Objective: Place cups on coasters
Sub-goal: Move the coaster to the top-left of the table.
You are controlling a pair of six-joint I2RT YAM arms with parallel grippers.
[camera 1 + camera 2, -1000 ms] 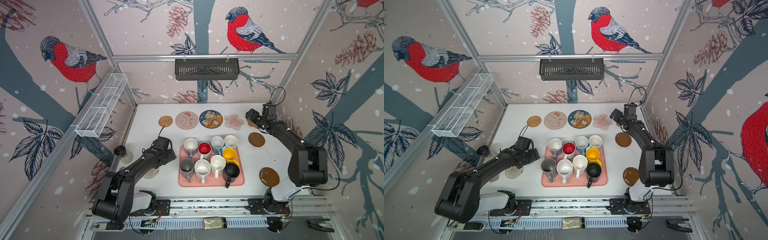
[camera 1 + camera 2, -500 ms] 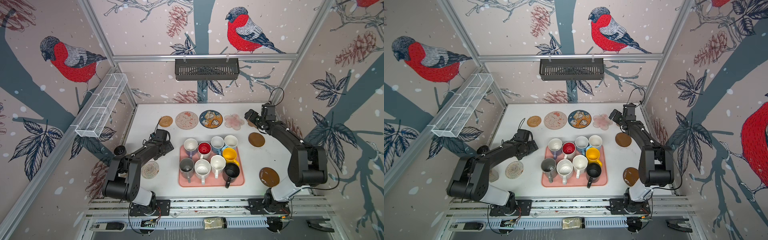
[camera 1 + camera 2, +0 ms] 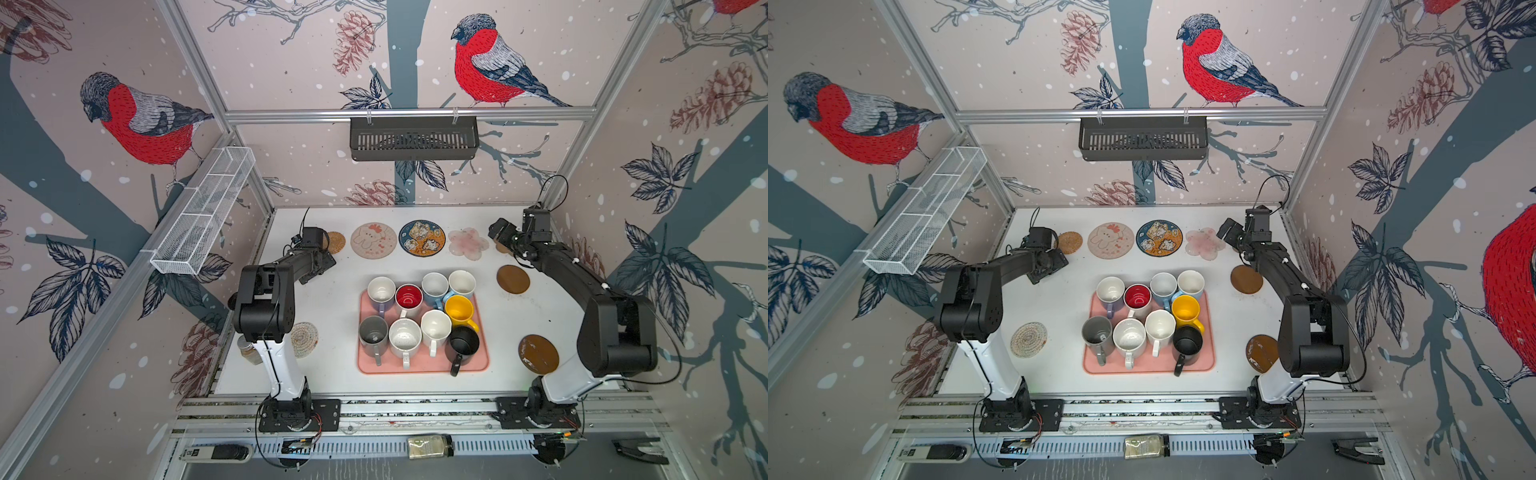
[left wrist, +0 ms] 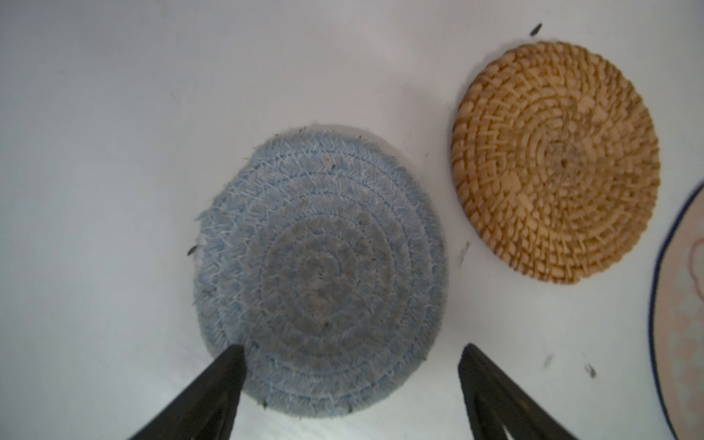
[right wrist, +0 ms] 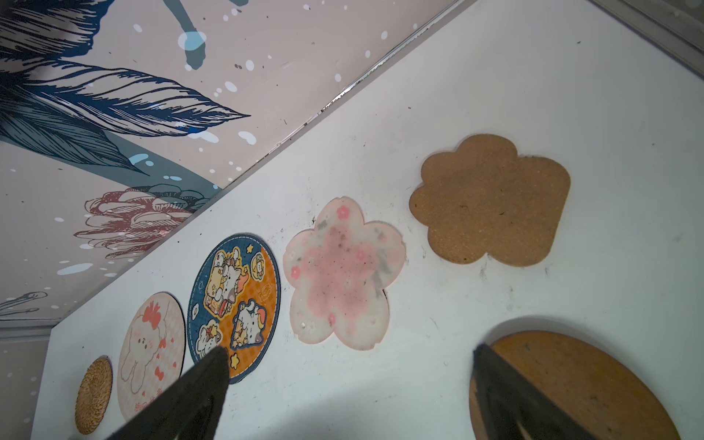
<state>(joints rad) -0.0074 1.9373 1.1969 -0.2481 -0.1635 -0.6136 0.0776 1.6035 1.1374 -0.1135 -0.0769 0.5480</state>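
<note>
I count here nine mugs (image 3: 458, 309), nine coasters (image 3: 373, 241) and one pink tray (image 3: 419, 366). Also there are two arms (image 3: 573, 270) and two wall baskets (image 3: 413, 139).

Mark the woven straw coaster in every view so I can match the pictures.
Top view: straw coaster, left end of the far row.
Top view: straw coaster, same left end.
Left wrist: straw coaster, beside the blue-grey woven coaster.
Right wrist: straw coaster, last in the row.
Shared landmark: the beige cartoon coaster, its neighbour in every view.
</note>
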